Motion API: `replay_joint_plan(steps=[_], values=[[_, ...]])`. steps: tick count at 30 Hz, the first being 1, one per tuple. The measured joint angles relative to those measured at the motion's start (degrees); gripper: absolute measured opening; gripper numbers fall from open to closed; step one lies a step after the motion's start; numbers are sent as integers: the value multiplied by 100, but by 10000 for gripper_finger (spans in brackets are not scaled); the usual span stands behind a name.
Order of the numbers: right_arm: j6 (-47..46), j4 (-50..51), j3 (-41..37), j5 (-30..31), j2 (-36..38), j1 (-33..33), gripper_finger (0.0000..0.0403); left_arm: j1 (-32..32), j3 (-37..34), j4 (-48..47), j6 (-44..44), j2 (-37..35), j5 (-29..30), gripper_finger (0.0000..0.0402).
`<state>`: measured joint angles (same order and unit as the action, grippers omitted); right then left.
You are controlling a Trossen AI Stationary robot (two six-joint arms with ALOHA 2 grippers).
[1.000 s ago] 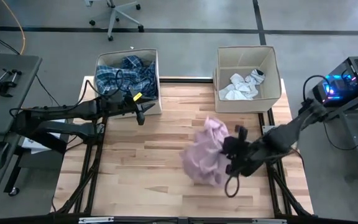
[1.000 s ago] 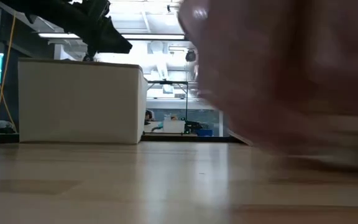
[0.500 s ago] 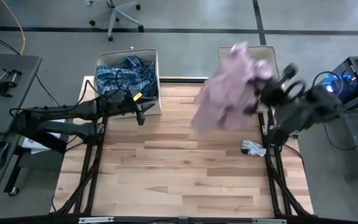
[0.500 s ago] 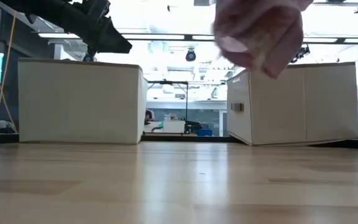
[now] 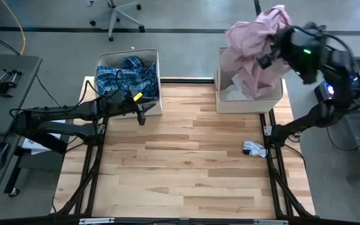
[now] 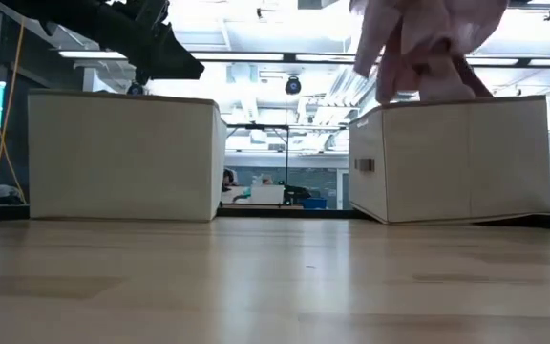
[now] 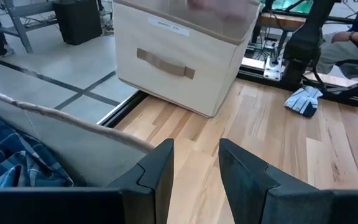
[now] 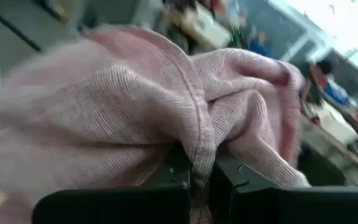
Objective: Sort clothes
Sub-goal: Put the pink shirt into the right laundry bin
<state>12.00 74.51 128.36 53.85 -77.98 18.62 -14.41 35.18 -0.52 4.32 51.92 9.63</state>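
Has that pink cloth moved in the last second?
Yes. The soft pale pink garment went from the wooden table's middle up over the right beige fabric box, carried by the right tool.

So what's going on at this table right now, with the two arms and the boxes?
The right gripper holds a pink garment up over the right box, its lower part hanging into the box, which already has white items in it. The left gripper waits open beside the left box, which holds a plaid shirt. One sock lies on the table.

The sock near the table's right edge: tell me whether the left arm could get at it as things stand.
Probably yes: the left gripper is open by the left box, and bare table lies between it and the sock. Whether it reaches that far is uncertain.
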Motion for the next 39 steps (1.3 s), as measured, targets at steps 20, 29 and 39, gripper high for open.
replay_joint_plan(steps=[20, 29, 39], values=[[-391, -1126, -6028, -3583, -1239, 3820, 11, 0, 0, 39, 0, -2, 0, 114], [-297, -1419, -6469, -3257, -1891, 3720, 101, 0, 0, 37, 0, -2, 0, 114], [-908, 616, -4528, -3148, -1179, 3596, 180, 0, 0, 37, 2, -1, 0, 114]])
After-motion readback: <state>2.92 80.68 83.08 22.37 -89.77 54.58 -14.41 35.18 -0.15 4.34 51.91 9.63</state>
